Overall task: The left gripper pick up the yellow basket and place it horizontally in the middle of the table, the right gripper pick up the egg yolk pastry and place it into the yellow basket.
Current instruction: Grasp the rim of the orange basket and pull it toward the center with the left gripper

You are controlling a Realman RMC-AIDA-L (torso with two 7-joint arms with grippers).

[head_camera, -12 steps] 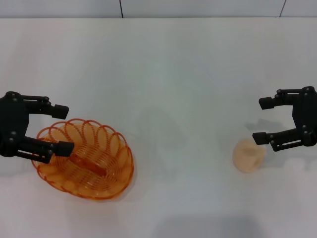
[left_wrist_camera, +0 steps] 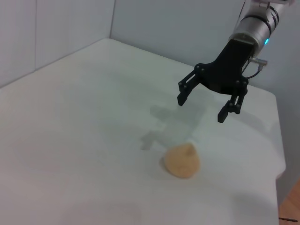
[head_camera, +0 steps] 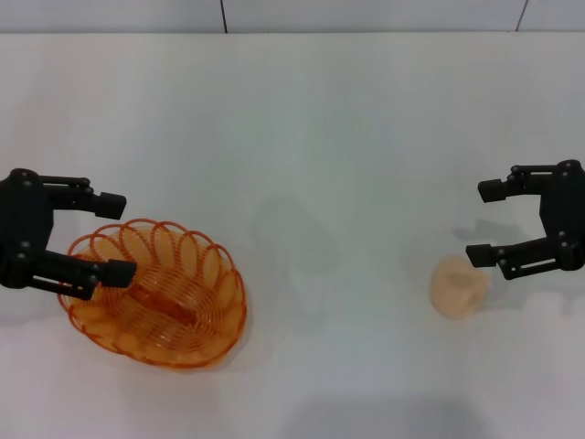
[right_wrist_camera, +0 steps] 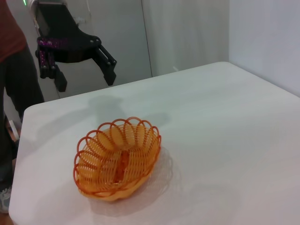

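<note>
The yellow basket (head_camera: pixel 154 293) is seen resting upright on the white bench (head_camera: pixel 320 137) at its left side, well apart from the bench's middle. The left pincer (head_camera: pixel 115 236) is held over the basket's left rim with its fingers spread apart; in the right wrist view it (right_wrist_camera: pixel 86 75) is shown raised above the bench behind the basket (right_wrist_camera: pixel 117 158), touching nothing. The egg yolk pastry (head_camera: pixel 459 287) is found on the bench at the right side, far from the basket. The right pincer (head_camera: pixel 483 222) is positioned just beside and above the pastry, its fingers held apart and clamped on nothing; the same is shown in the left wrist view, where the pincer (left_wrist_camera: pixel 202 107) is seen above the pastry (left_wrist_camera: pixel 181 161).
</note>
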